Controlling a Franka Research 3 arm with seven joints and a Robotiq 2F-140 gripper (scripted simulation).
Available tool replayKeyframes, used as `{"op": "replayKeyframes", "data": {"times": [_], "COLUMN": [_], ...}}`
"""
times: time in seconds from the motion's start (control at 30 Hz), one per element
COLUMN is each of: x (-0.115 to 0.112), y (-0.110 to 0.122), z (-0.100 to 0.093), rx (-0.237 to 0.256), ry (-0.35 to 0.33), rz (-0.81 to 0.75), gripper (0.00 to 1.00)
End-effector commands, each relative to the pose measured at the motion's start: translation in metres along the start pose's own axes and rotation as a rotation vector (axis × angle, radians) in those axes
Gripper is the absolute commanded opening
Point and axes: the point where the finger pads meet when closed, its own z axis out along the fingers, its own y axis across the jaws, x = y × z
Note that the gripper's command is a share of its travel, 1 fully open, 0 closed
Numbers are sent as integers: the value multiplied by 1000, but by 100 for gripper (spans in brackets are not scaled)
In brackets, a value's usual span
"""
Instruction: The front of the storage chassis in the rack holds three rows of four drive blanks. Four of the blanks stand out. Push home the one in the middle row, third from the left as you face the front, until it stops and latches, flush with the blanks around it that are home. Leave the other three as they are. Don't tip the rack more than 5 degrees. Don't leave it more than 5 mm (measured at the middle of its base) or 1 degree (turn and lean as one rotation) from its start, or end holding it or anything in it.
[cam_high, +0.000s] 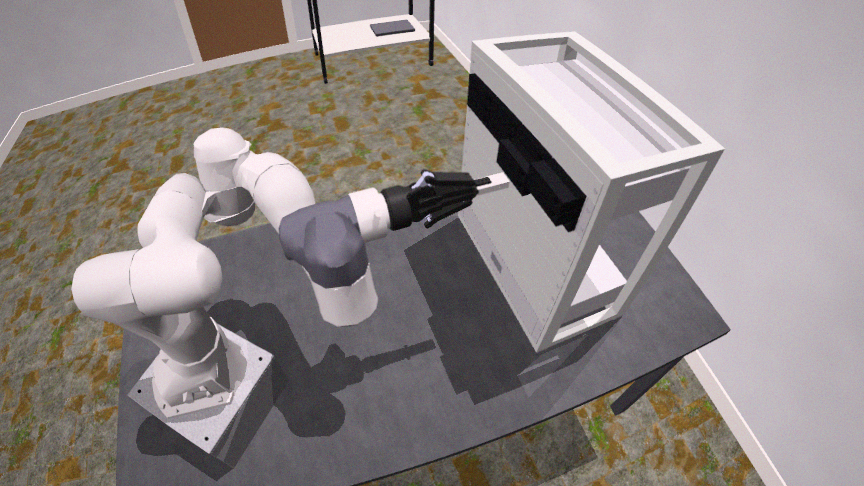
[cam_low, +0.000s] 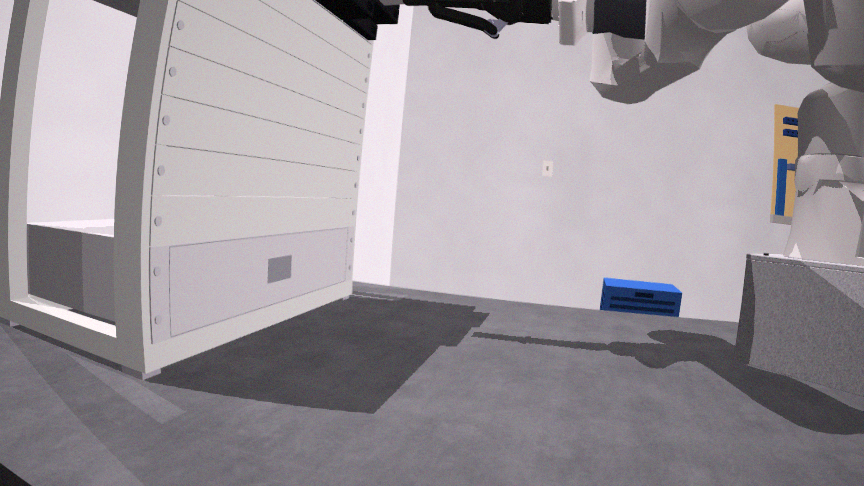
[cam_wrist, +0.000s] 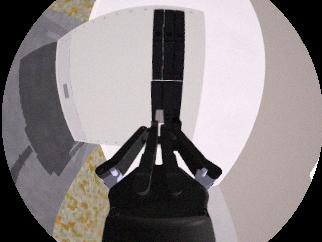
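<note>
While fingers meet | end effector (cam_high: 483, 181) empty | near protruding blank (cam_high: 518, 164)

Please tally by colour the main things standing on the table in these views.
White: 2 - robot arm, rack
Black: 2 - gripper, drive chassis
Total: 4

The exterior view's top edge cuts off the black two-finger gripper (cam_low: 416, 4) and the black drive blanks (cam_low: 362, 18) at the upper front of the white open-frame rack (cam_low: 132, 199). Whether the pale fingertips (cam_high: 492, 182) touch a blank cannot be told. In the wrist view, individual blanks blur into one dark strip (cam_wrist: 168, 53).
</note>
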Motion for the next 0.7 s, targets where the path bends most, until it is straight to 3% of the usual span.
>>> {"op": "replayKeyframes", "data": {"times": [0.0, 0.5, 0.67], "x": [0, 1, 12], "y": [0, 0, 10], "z": [0, 0, -12], "rx": [2, 2, 2], "ry": [2, 2, 2], "rz": [-3, -3, -3], "gripper": [0, 0, 0]}}
